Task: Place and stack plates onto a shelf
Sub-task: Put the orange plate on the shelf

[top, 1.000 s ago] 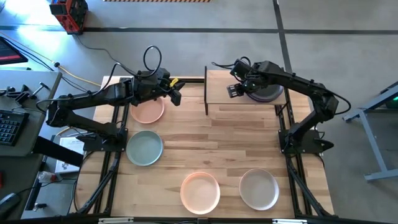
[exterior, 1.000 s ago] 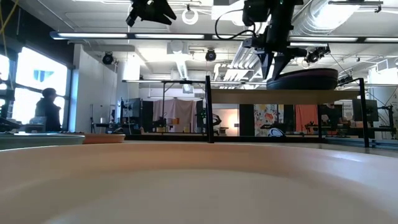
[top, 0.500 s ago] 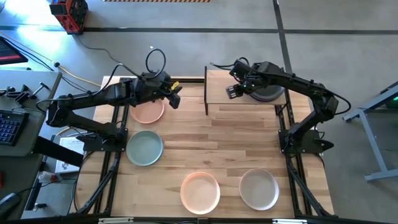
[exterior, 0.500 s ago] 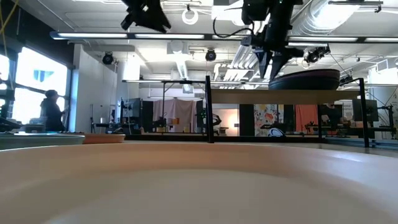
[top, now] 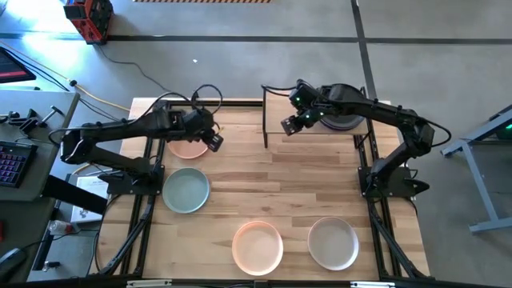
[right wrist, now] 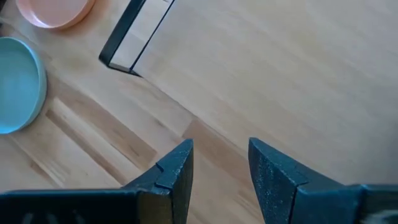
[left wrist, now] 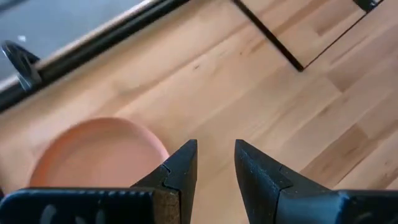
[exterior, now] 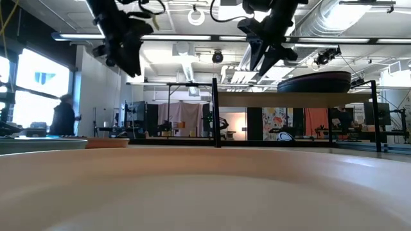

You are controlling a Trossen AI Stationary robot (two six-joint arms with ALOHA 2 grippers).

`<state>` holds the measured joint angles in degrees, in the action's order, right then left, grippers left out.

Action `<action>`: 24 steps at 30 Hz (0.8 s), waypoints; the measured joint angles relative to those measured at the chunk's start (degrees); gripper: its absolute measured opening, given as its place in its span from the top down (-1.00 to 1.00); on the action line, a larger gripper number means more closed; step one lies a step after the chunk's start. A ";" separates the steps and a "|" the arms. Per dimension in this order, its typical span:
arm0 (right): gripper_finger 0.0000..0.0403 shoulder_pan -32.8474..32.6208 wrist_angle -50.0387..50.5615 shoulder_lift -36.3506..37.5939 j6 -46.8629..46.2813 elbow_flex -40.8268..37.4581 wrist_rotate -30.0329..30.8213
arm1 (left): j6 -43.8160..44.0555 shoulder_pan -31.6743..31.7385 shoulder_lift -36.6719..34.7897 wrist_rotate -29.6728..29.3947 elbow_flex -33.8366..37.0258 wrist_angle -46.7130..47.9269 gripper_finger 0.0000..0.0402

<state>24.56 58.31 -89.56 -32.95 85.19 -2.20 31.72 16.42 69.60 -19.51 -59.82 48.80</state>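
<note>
A stack of dark plates (top: pixel 342 118) sits on the right half of the light-wood shelf (top: pixel 282 104) and shows in the low view as the stack (exterior: pixel 314 82). On the table lie a peach plate (top: pixel 188 146), a sage green plate (top: pixel 186 190), a second peach plate (top: pixel 258 246) and a beige plate (top: pixel 334 243). My left gripper (top: pixel 210 138) hangs open above the right rim of the far peach plate (left wrist: pixel 93 152). My right gripper (top: pixel 290 126) is open above the shelf's near left part, left of the stack, holding nothing.
The shelf's black posts (top: pixel 265 116) stand between the two grippers. The left half of the shelf board is bare. Bare wood lies in the middle of the table (top: pixel 280 184). A person (exterior: pixel 64 115) stands far off in the room.
My left gripper has swung from beside the shelf's far left corner toward the table's near left and down, over the far peach plate. My right gripper has drawn away from the dark stack toward the shelf's near left edge and turned. No plate has moved.
</note>
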 joint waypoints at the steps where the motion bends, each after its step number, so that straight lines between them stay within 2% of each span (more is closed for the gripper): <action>1: 0.34 0.02 0.00 0.00 0.00 0.00 0.00 | 1.28 0.12 0.17 0.41 0.58 -0.45 0.52; 12: 0.34 0.19 -0.42 0.00 0.01 0.00 0.04 | 4.40 0.20 5.19 2.97 7.57 -0.37 0.52; 24: 0.34 0.19 -0.46 0.00 0.00 -0.02 0.04 | 5.17 0.32 17.69 1.79 8.14 -0.14 0.52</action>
<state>24.75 57.84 -89.56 -32.94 85.17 -2.15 36.88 16.74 87.30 -17.72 -51.68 48.66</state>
